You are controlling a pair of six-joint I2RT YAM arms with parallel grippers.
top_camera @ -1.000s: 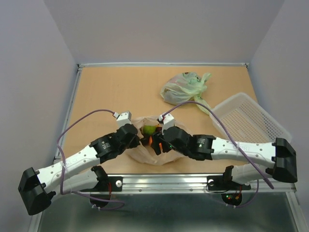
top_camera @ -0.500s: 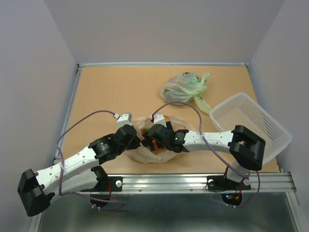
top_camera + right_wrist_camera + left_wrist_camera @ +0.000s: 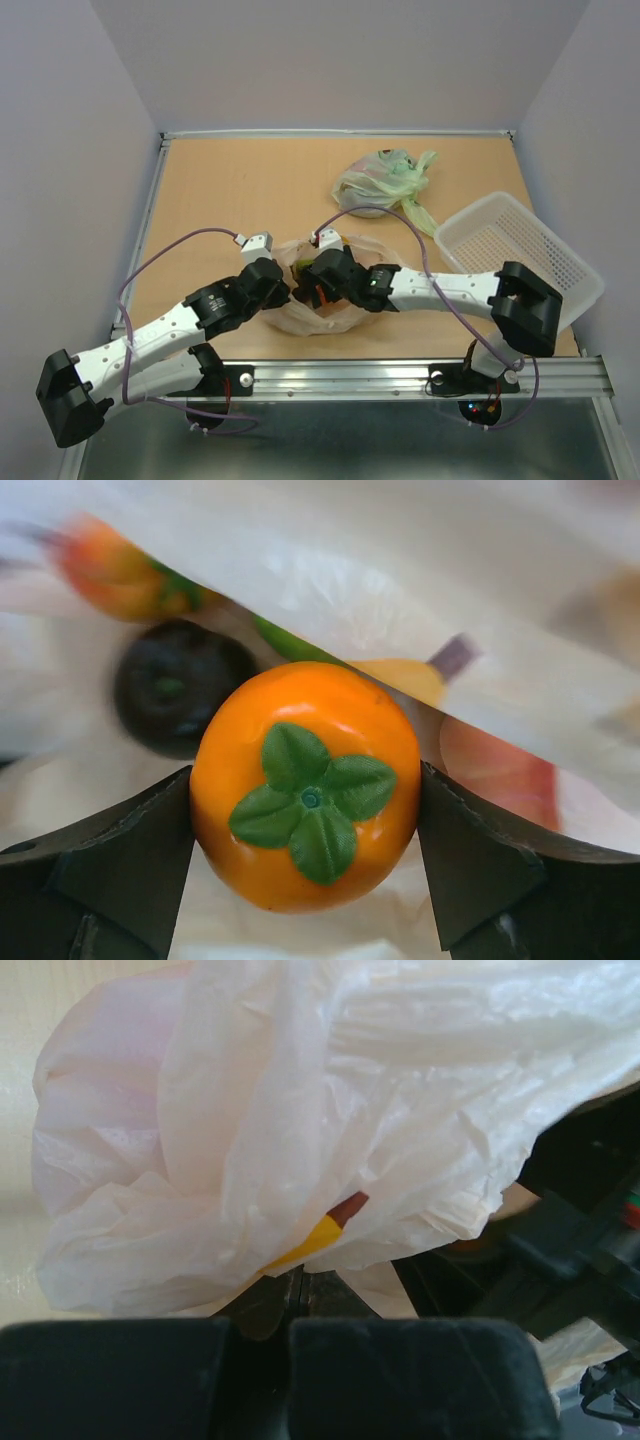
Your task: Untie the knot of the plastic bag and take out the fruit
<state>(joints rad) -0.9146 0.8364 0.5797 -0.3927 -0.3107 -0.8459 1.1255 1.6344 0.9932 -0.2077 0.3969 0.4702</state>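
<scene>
- My left gripper [image 3: 290, 1298] is closed, and as far as I can judge it has a fold of the plastic bag [image 3: 300, 1110] pinched at its tips. In the left wrist view the film gathers down to the tips at the lower middle of the frame. I hold it there to anchor the bag and keep its mouth lifted, so the other arm has a way in.
- My right gripper [image 3: 305, 805] is inside the bag with an orange persimmon [image 3: 300, 770] between its jaws. Both fingers [image 3: 120, 850] lie against the fruit's sides at the lower middle of the right wrist view. I take that as a grip meant to draw this fruit out first.
- The bag sits at the lower middle of the overhead view, between my two wrists and near the front edge of the table [image 3: 230, 190].
- The white basket [image 3: 515, 250] at the right edge looks like the likely place for the fruit, though I cannot be sure of that.
- I can see no tied knot in any view. My judgement is that the handles are already loose, since my right fingers reach the fruit directly.
- The bag is thin, pale peach and crinkled, and clear enough that colours show through it. A sheet of it hangs across the upper right of the right wrist view.
- The persimmon is smooth and glossy with a green four-lobed cap facing the camera. A dark round fruit [image 3: 180, 685] lies just behind it at the left.
- A green bag [image 3: 378, 182] rests apart, at the upper right of the table.
</scene>
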